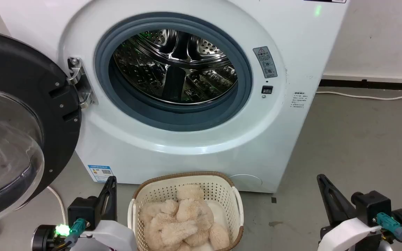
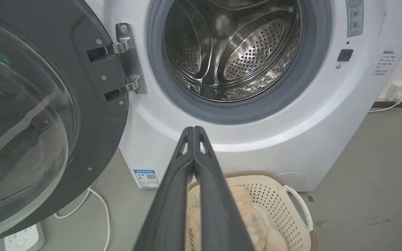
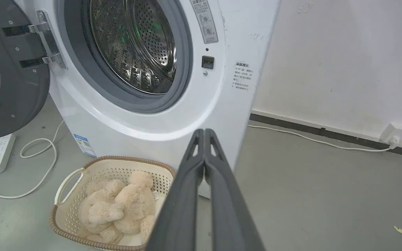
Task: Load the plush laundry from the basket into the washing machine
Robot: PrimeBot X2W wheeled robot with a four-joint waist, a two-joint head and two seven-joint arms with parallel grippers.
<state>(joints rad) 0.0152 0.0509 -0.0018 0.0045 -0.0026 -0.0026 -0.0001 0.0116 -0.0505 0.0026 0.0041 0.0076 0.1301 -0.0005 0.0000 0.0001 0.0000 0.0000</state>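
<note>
**Bulky toy, light basket, narrow margins**

The plush laundry [image 1: 183, 219] lay curled in the basket [image 1: 187, 174], which stood on the floor [image 1: 361, 146] close against the front of the washing machine [image 1: 291, 132], below its round opening. Nothing had yet been gripped.

Several things could have gone wrong from there. The toy filled most of the basket, so a lift might well have dragged the light basket up with it, or tipped it. A pinch on the shaggy pile alone would probably have slipped; a limb or the body looked the safer hold. On the way in, a dangling limb could have caught on the grey rubber ring [image 1: 173, 118] and left the toy hanging half out of the drum [image 1: 173, 66]. The open door [image 1: 12, 122] stood out to the left, so a wide swing by the left arm risked striking it. A white cable [image 2: 99, 209] on the floor under the door was a lesser snag.

The left pincer [image 2: 194, 129] sat low, just beside the basket's left rim, its two fingers pressed together and holding nothing, aimed at the washer's front under the opening. The right pincer [image 3: 204, 131] was likewise closed and empty, low, well apart from the basket on its right and pointing at the washer's right corner.
</note>
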